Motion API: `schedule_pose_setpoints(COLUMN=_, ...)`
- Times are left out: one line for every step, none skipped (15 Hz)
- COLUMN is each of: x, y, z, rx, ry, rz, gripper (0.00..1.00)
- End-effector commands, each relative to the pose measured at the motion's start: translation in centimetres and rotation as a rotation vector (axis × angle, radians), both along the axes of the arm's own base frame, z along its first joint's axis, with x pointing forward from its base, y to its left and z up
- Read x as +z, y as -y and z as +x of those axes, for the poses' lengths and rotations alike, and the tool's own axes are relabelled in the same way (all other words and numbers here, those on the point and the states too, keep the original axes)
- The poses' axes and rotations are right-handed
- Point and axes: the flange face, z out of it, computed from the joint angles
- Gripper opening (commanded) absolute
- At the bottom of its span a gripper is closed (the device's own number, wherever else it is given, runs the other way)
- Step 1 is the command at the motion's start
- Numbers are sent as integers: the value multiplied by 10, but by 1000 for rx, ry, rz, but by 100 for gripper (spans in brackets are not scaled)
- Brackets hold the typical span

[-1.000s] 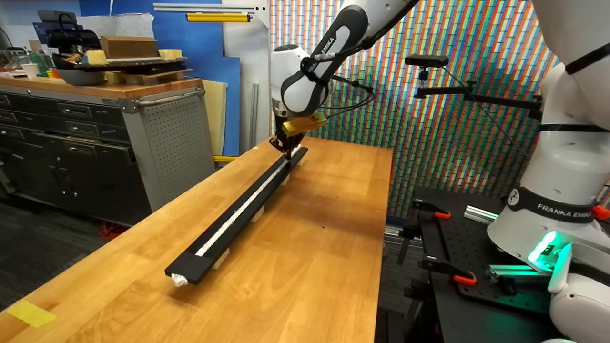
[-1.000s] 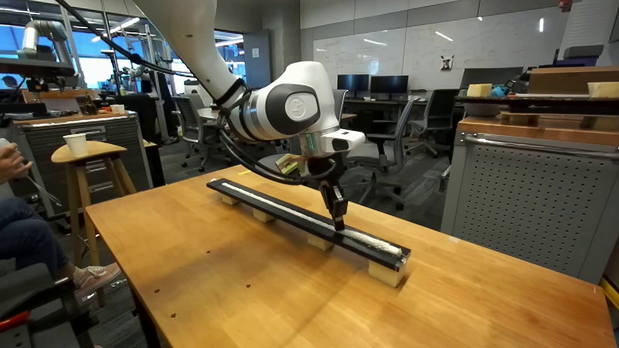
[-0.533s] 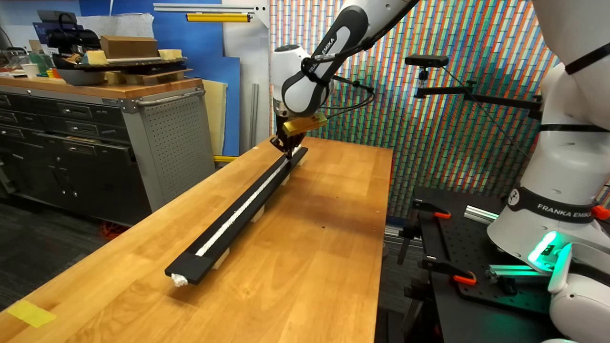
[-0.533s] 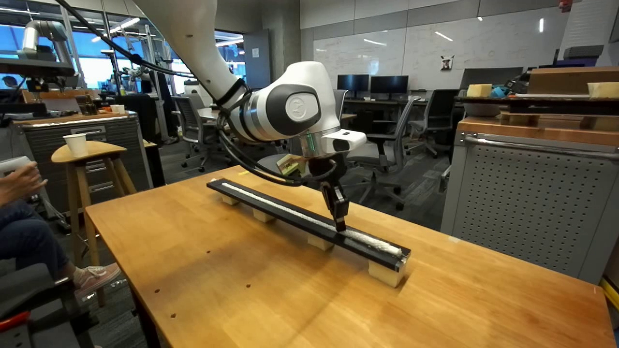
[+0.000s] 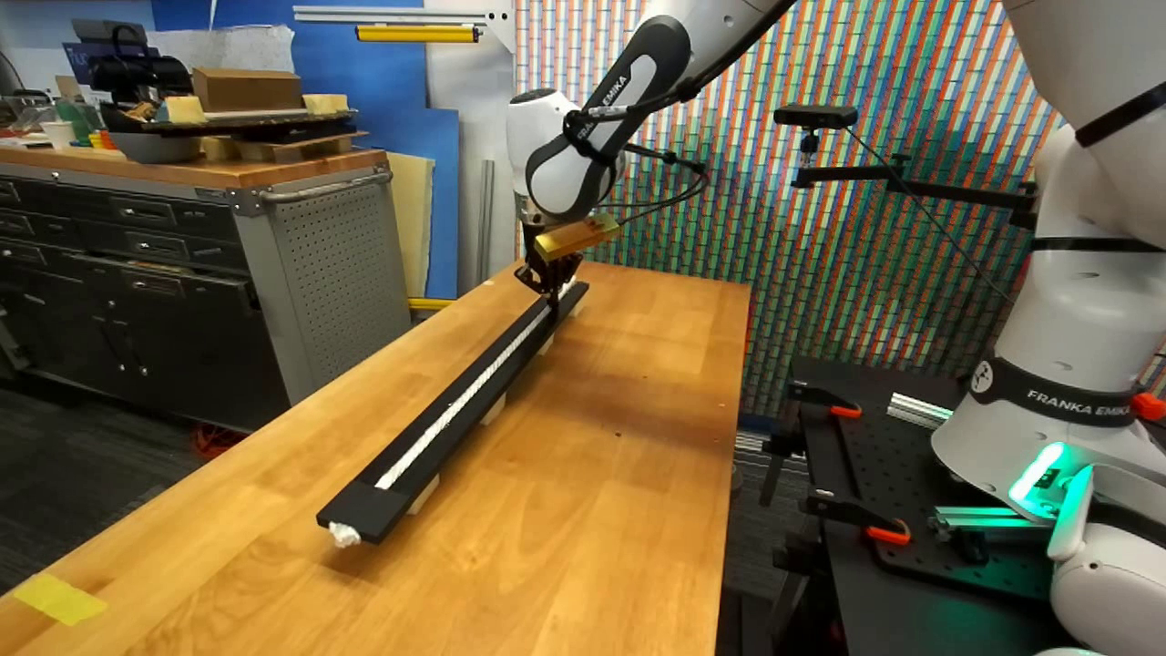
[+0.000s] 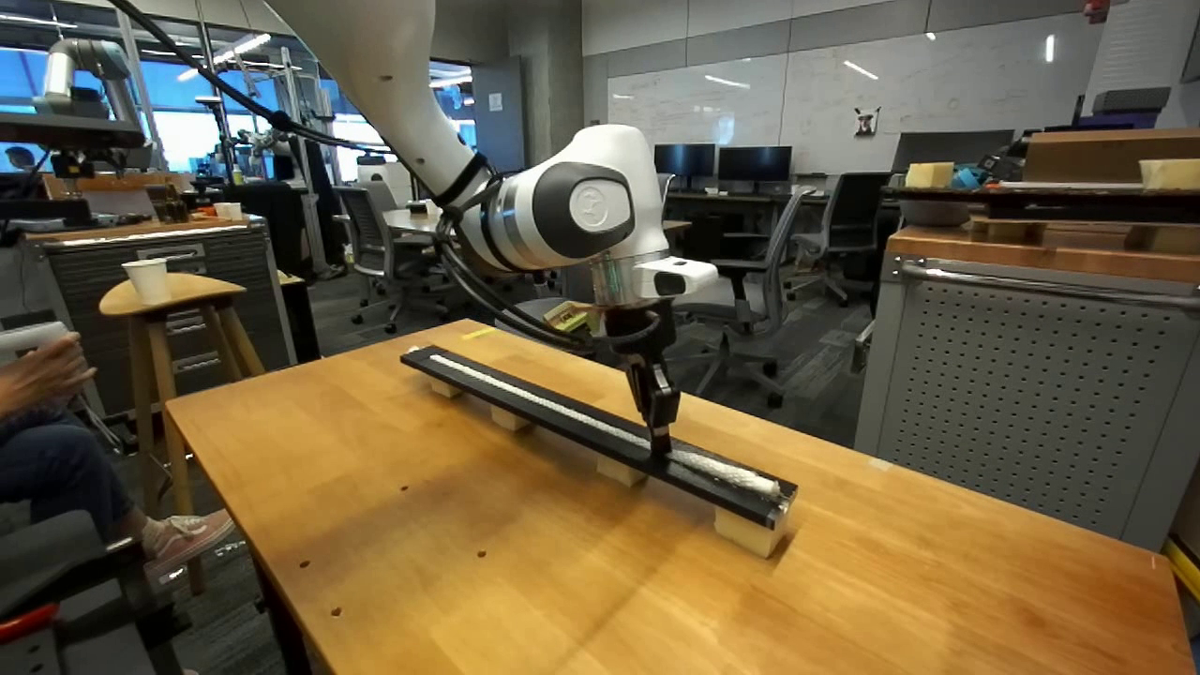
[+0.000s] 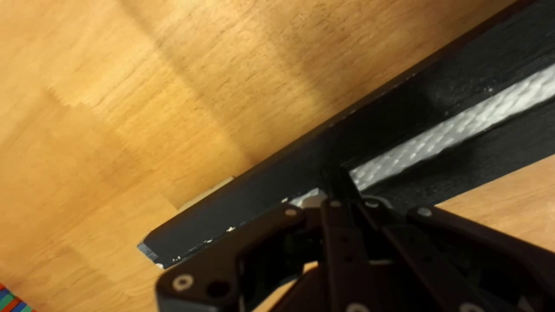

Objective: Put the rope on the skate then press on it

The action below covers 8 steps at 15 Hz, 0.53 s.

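Gripper (image 6: 661, 448), tightly clenched, stood tips-down on the rope (image 5: 468, 393), toward its near right end in an exterior view; the rope lay lengthwise along the skate (image 5: 490, 387), raised on blocks (image 6: 747, 532) above the table (image 6: 562, 562).

Rear wall (image 6: 689, 23): whiteboard (image 6: 816, 122) mounted, with reflected streaks of light (image 6: 861, 72). Two monitors (image 6: 755, 163), screens dark, stand before it. The floor (image 5: 137, 446) is carpeted, dark grey. Windows (image 6: 171, 94): bright, bluish. A wood-topped cabinet (image 5: 228, 273) presents a perforated grey side (image 5: 342, 264). In an exterior view, striped multicoloured panelling (image 5: 720, 337) stands beyond the wooden table (image 5: 629, 510).
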Motion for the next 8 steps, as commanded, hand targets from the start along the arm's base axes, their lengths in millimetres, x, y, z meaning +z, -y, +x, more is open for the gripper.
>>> schedule_pose_setpoints(x=-12, y=7, z=7, rx=-15, ry=-17, rz=0, gripper=0)
schedule_pose_setpoints(x=-8, y=5, z=6, rx=-10, ry=-9, rz=-3, gripper=0)
schedule_pose_setpoints(x=-3, y=3, z=4, rx=-3, ry=5, rz=-5, gripper=0)
schedule_pose_setpoints(x=1, y=2, z=3, rx=0, ry=17, rz=-8, gripper=0)
schedule_pose_setpoints(x=7, y=0, z=1, rx=4, ry=33, rz=-12, gripper=0)
schedule_pose_setpoints(x=10, y=0, z=-1, rx=6, ry=47, rz=-16, gripper=0)
schedule_pose_setpoints(x=13, y=2, z=-2, rx=5, ry=61, rz=-21, gripper=0)
schedule_pose_setpoints(x=16, y=5, z=-3, rx=1, ry=79, rz=-24, gripper=0)
